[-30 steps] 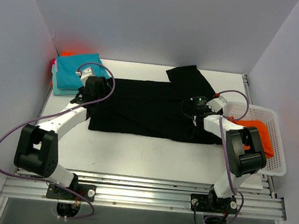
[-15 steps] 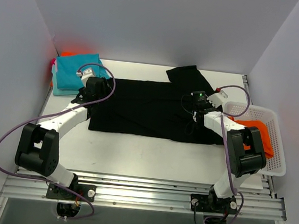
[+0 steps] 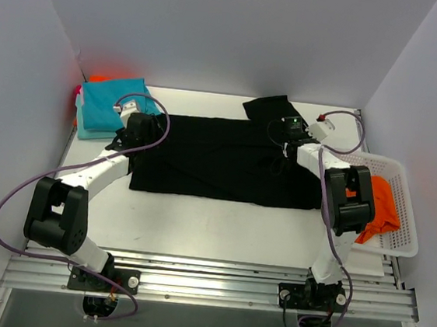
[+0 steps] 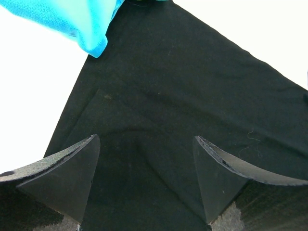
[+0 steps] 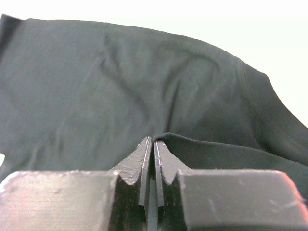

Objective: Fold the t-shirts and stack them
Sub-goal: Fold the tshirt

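A large black t-shirt lies spread flat across the middle of the table. My right gripper is at its right side near the sleeve, and in the right wrist view the gripper is shut on a raised fold of the black t-shirt. My left gripper hovers over the shirt's left upper corner. Its fingers stand wide open over the black cloth with nothing between them. Folded teal t-shirts are stacked at the back left, with an orange one behind them.
A white lattice basket at the right edge holds an orange t-shirt. In the left wrist view a teal t-shirt's edge lies just beyond the black shirt's corner. Grey walls close in the table on three sides.
My right gripper has shut on the black t-shirt and moved toward the back of the table, uncovering more of the basket. The left gripper has barely moved.
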You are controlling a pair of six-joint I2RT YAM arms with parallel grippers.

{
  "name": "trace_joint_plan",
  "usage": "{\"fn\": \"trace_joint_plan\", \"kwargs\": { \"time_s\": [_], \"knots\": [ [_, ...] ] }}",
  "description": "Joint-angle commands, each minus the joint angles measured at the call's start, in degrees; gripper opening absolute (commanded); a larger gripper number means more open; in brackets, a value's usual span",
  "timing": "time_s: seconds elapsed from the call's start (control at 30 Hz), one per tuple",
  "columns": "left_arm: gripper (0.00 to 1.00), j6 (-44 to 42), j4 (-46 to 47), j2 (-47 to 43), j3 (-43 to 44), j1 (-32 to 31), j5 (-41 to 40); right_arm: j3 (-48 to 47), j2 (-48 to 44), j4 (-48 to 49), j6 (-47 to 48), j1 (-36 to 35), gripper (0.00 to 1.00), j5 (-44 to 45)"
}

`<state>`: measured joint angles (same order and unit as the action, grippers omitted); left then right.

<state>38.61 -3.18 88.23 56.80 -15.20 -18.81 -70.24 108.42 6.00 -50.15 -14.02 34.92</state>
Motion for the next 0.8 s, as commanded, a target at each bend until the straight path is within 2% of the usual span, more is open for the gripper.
{"fn": "trace_joint_plan", "kwargs": {
  "time_s": [0.0, 0.1, 0.2, 0.23, 0.3, 0.33, 0.37, 0.4, 0.43, 0.6, 0.77],
  "knots": [
    [0.87, -0.99, 2.13, -0.25, 0.51, 0.44, -0.18, -5.6, 5.72, -5.73, -3.72, 3.29, 0.0, 2.18],
    [0.87, -1.17, 2.04, -0.6, 0.33, 0.52, -0.35, -7.89, 8.73, -8.37, -6.01, 5.14, 0.01, 1.56],
    [0.87, -1.26, 2.13, -0.69, 0.25, 0.52, -0.53, -8.86, 9.79, -9.6, -7.33, 6.54, 0.07, 1.56],
    [0.87, -1.26, 2.21, -0.69, 0.25, 0.61, -0.44, -9.13, 9.88, -10.65, -7.59, 6.81, 0.17, 1.73],
    [0.87, -1.26, 2.21, -0.42, 0.25, 0.61, -0.27, -9.39, 9.36, -11.8, -8.29, 7.43, 0.42, 3.05],
    [0.87, -1.26, 2.21, -0.25, 0.25, 0.61, -0.18, -9.22, 9.0, -12.41, -8.47, 7.52, 0.71, 3.66],
    [0.87, -1.26, 2.21, -0.07, 0.25, 0.61, -0.18, -8.95, 8.57, -12.59, -8.56, 7.6, 0.85, 4.89],
    [0.87, -1.17, 2.21, 0.1, 0.33, 0.61, -0.18, -8.78, 7.78, -12.42, -8.47, 7.52, 0.91, 5.25],
    [0.87, -1.17, 2.21, 0.19, 0.33, 0.61, 0.0, -8.52, 7.51, -12.15, -7.95, 7.52, 0.94, 5.6],
    [0.85, -1.08, 2.21, -0.68, -0.02, 0.61, -1.14, -5.62, 1.73, -6.98, -4.08, 6.99, 0.95, 5.25],
    [0.86, -1.61, 4.85, -0.7, 1.11, 0.7, -0.97, -0.7, -4.62, 3.38, 3.01, 6.11, 0.94, 2.62]
  ]
}}
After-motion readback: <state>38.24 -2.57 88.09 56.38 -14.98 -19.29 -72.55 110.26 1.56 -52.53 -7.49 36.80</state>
